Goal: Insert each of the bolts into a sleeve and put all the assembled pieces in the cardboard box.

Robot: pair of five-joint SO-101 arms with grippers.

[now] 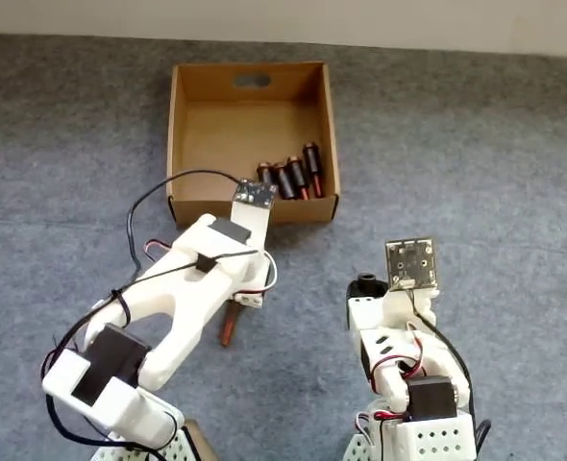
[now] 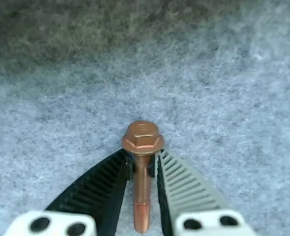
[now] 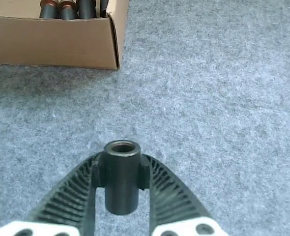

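Left pincer point(image 2: 144, 155) clamps the bolt point(image 2: 142, 140) by its shank, right pincer point(image 3: 121, 162) grips the sleeve point(image 3: 121, 184), both near the front wall of the box point(image 1: 175, 125). Best now: line shank with bore, feed it straight.

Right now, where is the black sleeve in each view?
High view: sleeve, below and right of the cardboard box.
Right wrist view: sleeve in the right gripper, cardboard box beyond.
Left wrist view: instead, the left gripper holds the bolt.
Shared landmark: the cardboard box, in high and right wrist views.
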